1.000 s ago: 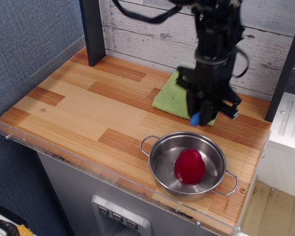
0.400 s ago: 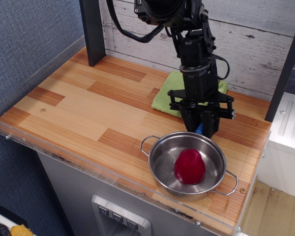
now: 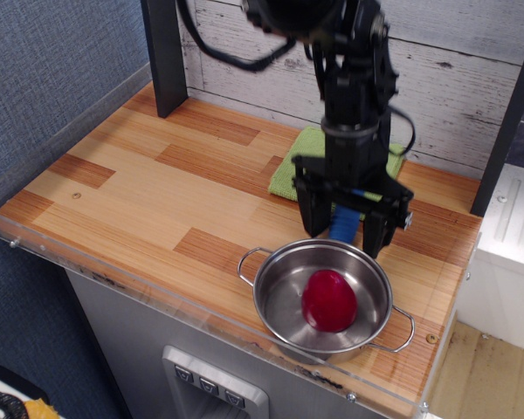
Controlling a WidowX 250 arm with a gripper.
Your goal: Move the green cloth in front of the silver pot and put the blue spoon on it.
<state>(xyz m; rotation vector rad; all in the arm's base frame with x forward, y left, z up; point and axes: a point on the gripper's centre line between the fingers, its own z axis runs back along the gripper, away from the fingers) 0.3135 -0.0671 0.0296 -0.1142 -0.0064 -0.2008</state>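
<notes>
The lime-green folded microfibre cloth (image 3: 295,171) lies at the back by the wall, behind the shiny round steel pot (image 3: 324,298) (a red object inside), so moving it remains. Between them, the black gripper (image 3: 343,229), fingers spread, straddles the blue-handled spoon (image 3: 346,220); whether it grips, I cannot tell.

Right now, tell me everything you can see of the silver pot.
The silver pot is a shallow, round, shiny steel vessel with two thin wire loop handles, one at front right and one at back left. It stands upright on the wooden counter near the front edge, holding a red rounded object. The end effector hangs just behind its rim.
</notes>
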